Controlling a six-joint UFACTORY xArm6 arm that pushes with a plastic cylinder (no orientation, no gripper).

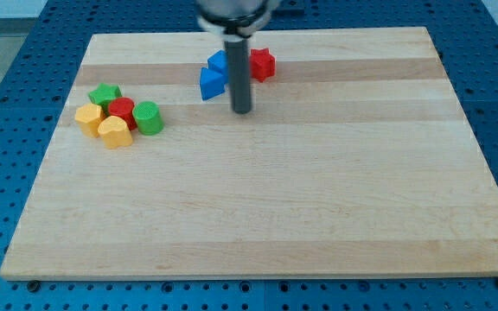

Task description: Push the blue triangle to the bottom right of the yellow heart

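The blue triangle (pixel 212 82) lies near the view's top centre on the wooden board (pixel 318 190). Another blue block (pixel 219 62) sits just above it, partly hidden by the rod. The yellow heart (pixel 115 132) lies at the view's left, at the bottom of a cluster of blocks. My tip (pixel 242 111) is just right of and slightly below the blue triangle, close to it; I cannot tell if it touches.
A red star-like block (pixel 263 64) sits right of the rod. The left cluster also holds a yellow block (pixel 88 117), a green star-like block (pixel 105 94), a red block (pixel 122 110) and a green block (pixel 149 117).
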